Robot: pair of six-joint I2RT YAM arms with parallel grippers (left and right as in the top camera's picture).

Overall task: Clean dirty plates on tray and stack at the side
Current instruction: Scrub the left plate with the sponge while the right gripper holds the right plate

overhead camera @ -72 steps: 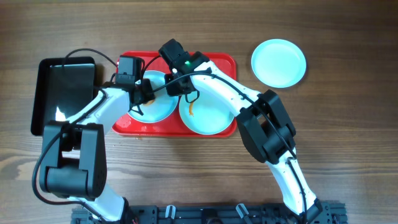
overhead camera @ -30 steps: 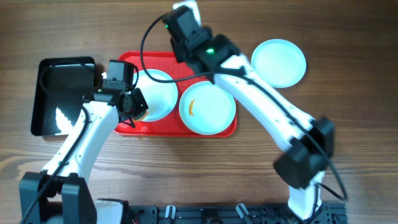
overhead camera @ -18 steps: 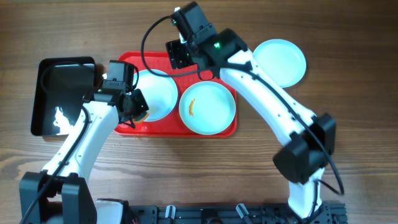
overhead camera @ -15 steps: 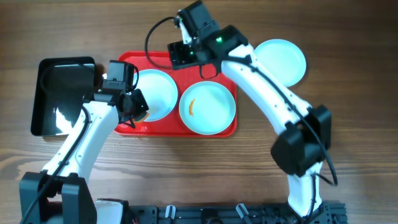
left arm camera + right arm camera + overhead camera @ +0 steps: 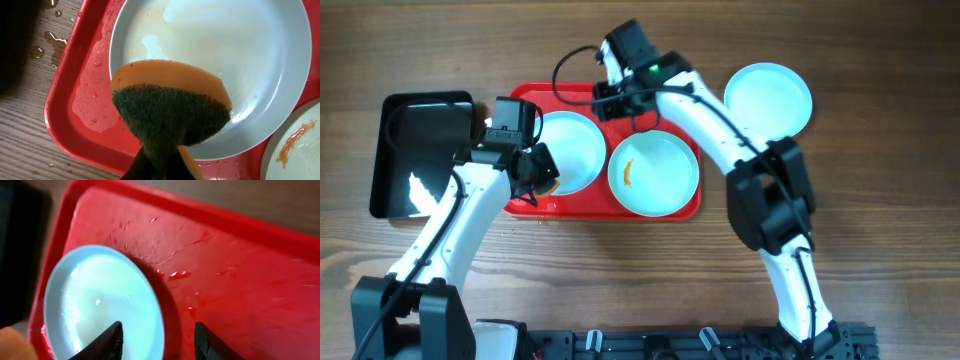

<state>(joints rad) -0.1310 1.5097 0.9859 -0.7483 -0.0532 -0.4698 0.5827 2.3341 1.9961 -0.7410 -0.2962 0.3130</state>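
Tray point(image 5: 575, 205) sits mid-table, nearer the far edge. Two plates lie on it side by side.
Left plate point(image 5: 225, 60): wet, no smear seen.
Right plate point(image 5: 660, 175): orange smear point(image 5: 628, 172) on its left part.
Third plate point(image 5: 768, 100) is on bare table toward the far right corner, apart from the tray, and looks clean.
Left gripper point(image 5: 533, 170) is clamped on the sponge point(image 5: 170, 115), orange with a green face, over the left plate's near-left rim; contact unclear.
Right gripper point(image 5: 159, 342): fingers spread, empty, over the tray's far side by the left plate.
Black tray point(image 5: 420, 150) lies toward the left edge.
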